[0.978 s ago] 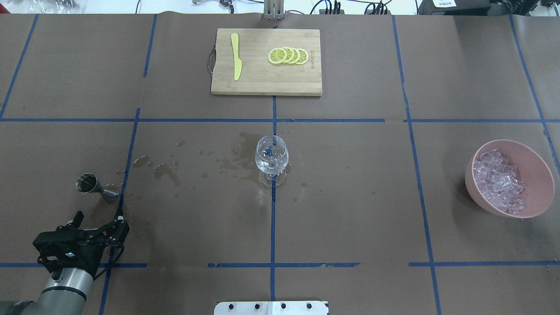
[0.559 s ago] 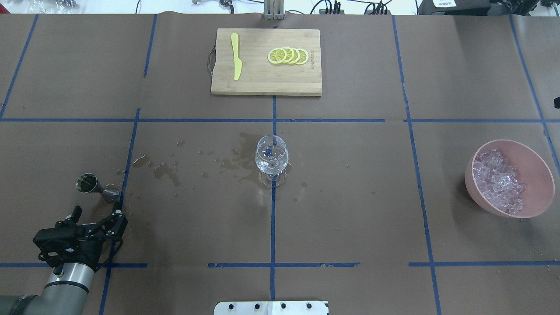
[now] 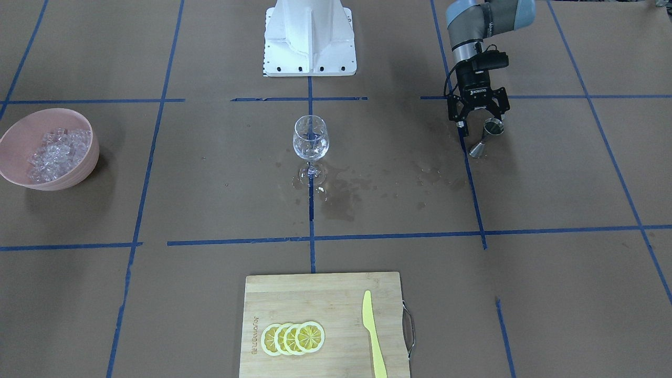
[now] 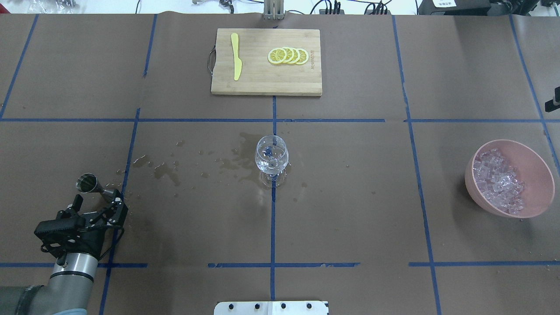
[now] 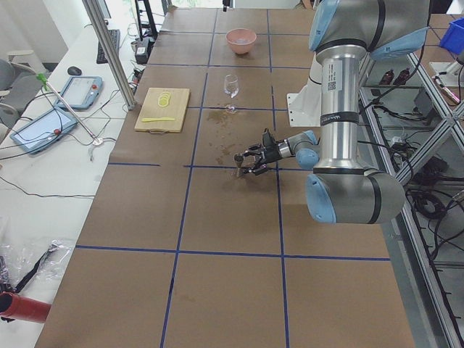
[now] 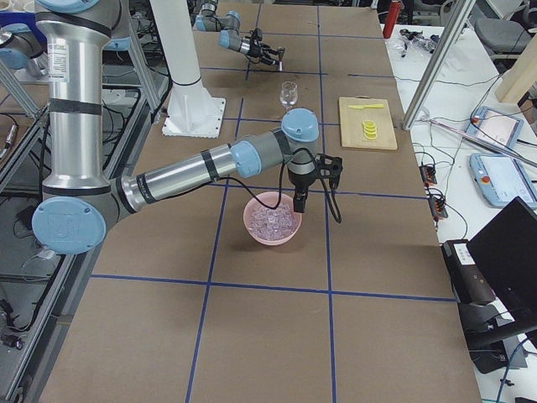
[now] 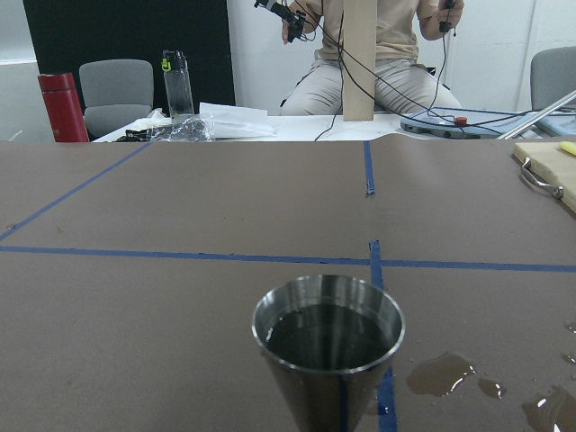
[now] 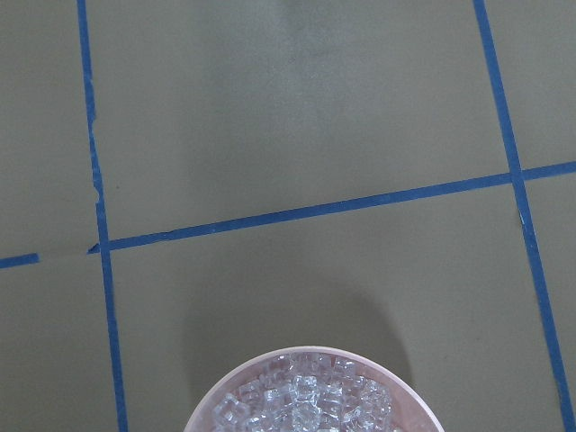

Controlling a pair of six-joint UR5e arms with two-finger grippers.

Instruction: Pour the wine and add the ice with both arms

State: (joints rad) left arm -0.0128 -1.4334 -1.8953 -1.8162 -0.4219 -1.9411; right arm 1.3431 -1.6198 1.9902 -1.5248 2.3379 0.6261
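A steel jigger [image 4: 89, 183] with dark liquid [image 7: 328, 340] stands at the table's left. My left gripper [image 4: 97, 202] is open just behind it, fingertips level with its rim; it also shows in the front view [image 3: 479, 123]. A clear wine glass [image 4: 271, 159] stands at the centre. A pink bowl [image 4: 539, 175] holds a heap of clear ice [image 4: 498, 183] at the right. My right gripper [image 6: 299, 200] hangs over the bowl's edge; it is open. The right wrist view shows ice [image 8: 306, 400] below.
A wooden cutting board [image 4: 258, 83] with lemon slices [image 4: 288, 56] and a yellow knife [image 4: 236, 57] lies at the far side. Wet spill patches [image 4: 166, 170] spread between jigger and glass. The white base block [image 3: 310, 37] stands at the near edge.
My left gripper has moved forward to the jigger and is starting to close. A black part of the right arm has come in at the overhead view's right edge.
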